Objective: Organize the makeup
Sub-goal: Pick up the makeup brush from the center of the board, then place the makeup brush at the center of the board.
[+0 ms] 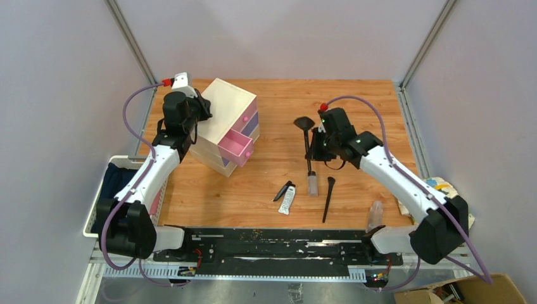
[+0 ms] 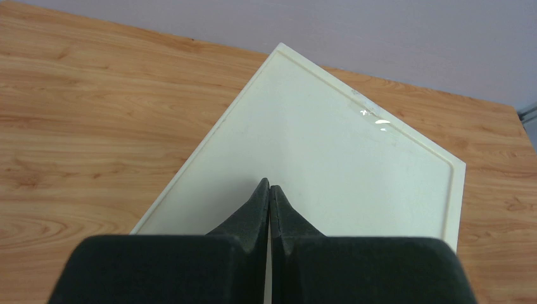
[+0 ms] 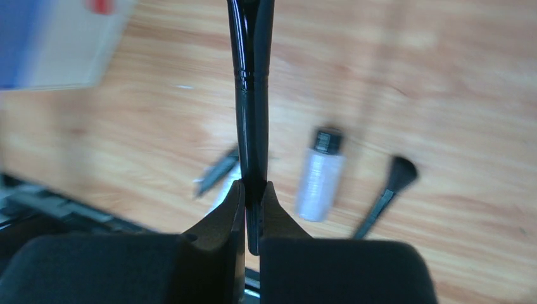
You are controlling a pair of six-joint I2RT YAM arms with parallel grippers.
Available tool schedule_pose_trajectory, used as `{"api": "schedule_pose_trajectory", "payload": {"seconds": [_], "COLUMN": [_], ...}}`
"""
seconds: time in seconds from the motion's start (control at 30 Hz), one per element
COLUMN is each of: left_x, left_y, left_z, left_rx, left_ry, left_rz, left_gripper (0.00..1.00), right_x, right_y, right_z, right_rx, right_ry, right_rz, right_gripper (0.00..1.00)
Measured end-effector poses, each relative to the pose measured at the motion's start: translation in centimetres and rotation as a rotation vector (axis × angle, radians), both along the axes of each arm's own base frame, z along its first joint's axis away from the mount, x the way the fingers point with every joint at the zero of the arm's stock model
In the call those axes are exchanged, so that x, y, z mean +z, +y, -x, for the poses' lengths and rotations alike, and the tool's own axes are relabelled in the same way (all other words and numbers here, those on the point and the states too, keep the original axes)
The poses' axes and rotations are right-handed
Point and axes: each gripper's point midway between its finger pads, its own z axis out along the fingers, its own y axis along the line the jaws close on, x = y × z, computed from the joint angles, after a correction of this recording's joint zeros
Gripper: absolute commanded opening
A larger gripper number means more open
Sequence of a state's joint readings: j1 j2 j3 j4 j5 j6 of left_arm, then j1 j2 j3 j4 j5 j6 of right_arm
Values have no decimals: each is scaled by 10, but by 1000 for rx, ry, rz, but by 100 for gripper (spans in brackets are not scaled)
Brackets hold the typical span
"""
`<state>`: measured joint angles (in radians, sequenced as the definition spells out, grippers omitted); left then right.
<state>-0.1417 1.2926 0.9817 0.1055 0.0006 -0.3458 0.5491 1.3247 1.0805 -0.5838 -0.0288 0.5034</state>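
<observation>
Right gripper (image 3: 252, 188) clamps the black brush (image 3: 252, 114) near its handle end.

A drawer box (image 1: 223, 123) is set toward the far left corner. Near the middle of the near edge, a tube (image 1: 288, 200), a bottle (image 1: 312, 185) and a short brush (image 1: 328, 199) are laid left to right. A long brush (image 1: 308, 142) is held behind the bottle.

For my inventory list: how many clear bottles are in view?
2 clear bottles: one near the white tube, one by the right arm's base. Drawers may hide more.
</observation>
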Motion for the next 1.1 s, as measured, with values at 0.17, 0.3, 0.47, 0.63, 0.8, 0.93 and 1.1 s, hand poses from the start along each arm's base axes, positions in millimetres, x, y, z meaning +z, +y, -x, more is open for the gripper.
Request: {"api": "schedule_pose_trajectory", "payload": {"seconds": [0.17, 0.3, 0.47, 0.63, 0.8, 0.93, 1.1], "left_x": [0, 0, 0, 1, 1, 1, 1], "left_y": [0, 0, 0, -1, -1, -1, 0], "left_z": [0, 0, 2, 4, 7, 12, 17], "left_rx": [0, 1, 1, 0, -2, -1, -2], "left_ry": [0, 1, 3, 8, 16, 27, 39], "left_rz": [2, 3, 5, 6, 10, 10, 8], "left_gripper": [0, 0, 0, 0, 0, 0, 0], "right_x": [91, 137, 161, 156, 185, 199, 205], "right_y": [47, 82, 120, 149, 166, 173, 174], "right_z": [8, 28, 52, 78, 99, 111, 95], "right_rx": [176, 310, 404, 443, 501, 541, 492], "right_ry": [-108, -92, 28, 207, 246, 244, 139], "right_rz": [-287, -534, -841, -992, -1121, -1161, -988], "right_gripper": [0, 0, 0, 0, 0, 0, 0]}}
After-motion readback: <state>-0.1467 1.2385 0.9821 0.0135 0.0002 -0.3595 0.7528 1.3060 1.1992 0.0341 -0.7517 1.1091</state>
